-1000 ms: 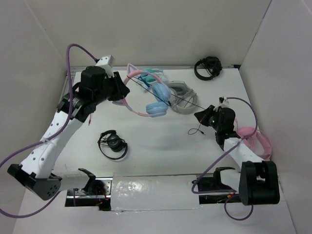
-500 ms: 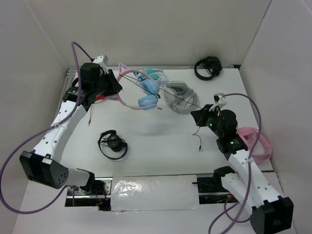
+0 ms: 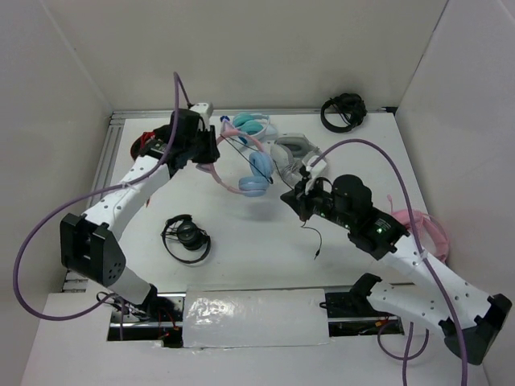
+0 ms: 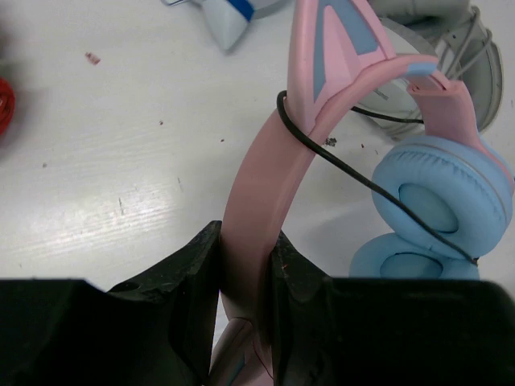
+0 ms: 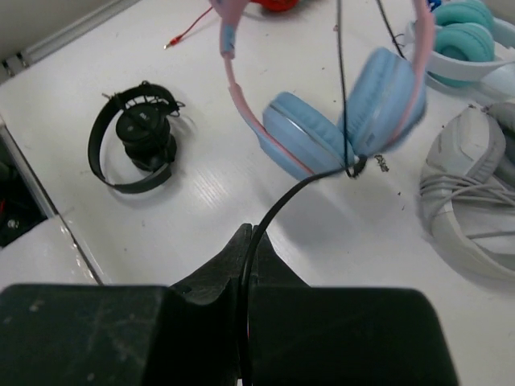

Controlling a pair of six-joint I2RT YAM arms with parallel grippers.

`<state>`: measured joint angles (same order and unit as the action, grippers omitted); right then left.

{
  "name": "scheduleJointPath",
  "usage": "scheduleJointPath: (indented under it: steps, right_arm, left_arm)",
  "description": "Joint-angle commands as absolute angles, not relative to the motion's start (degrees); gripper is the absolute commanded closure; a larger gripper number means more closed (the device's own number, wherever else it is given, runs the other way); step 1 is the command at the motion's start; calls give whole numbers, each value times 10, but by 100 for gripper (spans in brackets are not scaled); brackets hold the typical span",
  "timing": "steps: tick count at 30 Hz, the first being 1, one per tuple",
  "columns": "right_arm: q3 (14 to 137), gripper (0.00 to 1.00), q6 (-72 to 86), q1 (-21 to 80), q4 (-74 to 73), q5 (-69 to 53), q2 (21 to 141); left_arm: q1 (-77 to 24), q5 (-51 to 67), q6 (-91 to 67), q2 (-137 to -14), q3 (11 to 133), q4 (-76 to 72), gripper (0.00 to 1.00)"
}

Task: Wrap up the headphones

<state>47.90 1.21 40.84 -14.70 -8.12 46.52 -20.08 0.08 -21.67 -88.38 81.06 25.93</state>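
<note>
Nearest you, the right gripper (image 5: 245, 269) is pinched on the thin black cable (image 5: 290, 189), which curves up to the blue ear cups. Beyond it the headphones (image 3: 248, 165) are held off the table, left of centre, with one turn of cable crossing the pink headband (image 4: 261, 185). Farther on, the left gripper (image 4: 248, 261) is clamped on that headband. Step in hand, as I judge it: winding. Next you should carry the cable round the band again, clear of the grey headphones (image 3: 294, 153)

Black headphones (image 5: 133, 133) ahead-left of right gripper (image 5: 245, 241) fingers; grey headphones (image 5: 465, 178) ahead-right, teal pair (image 5: 467, 26) beyond.
</note>
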Motion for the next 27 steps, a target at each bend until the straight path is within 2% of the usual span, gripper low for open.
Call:
scheduleJointPath:
  steps: [1,5,8,13,16,18,24,27]
  right_arm:
    - [547,100,-57,438,-197,-60,507]
    - [563,100,-51,461,-201,-28,512]
    - [535,100,-12,448,-189,29,487]
    - [472,100,50,377,-183,48,438]
    - [433,100,70,317,-176,30,418]
    - [409,100,84,270,-173,-27,410]
    - [367,100,96,247,-150,-62,411]
    - [371,100,92,240,-157,-74,405]
  left_arm:
    - [-247,-20,-165,-876,808,156,100]
    - [-249,-28,-192,-912,863,220,100]
    - [-248,16,-184,-893,837,190,100]
    - [-175,210,-193,-789,752,128,100]
    - [-141,263,-204,-744,718,110,100]
    - [-127,279,-209,-720,713,111,100]
    - [-80,335,-223,-715,722,114,100]
    - [-78,297,-232,-726,732,131,100]
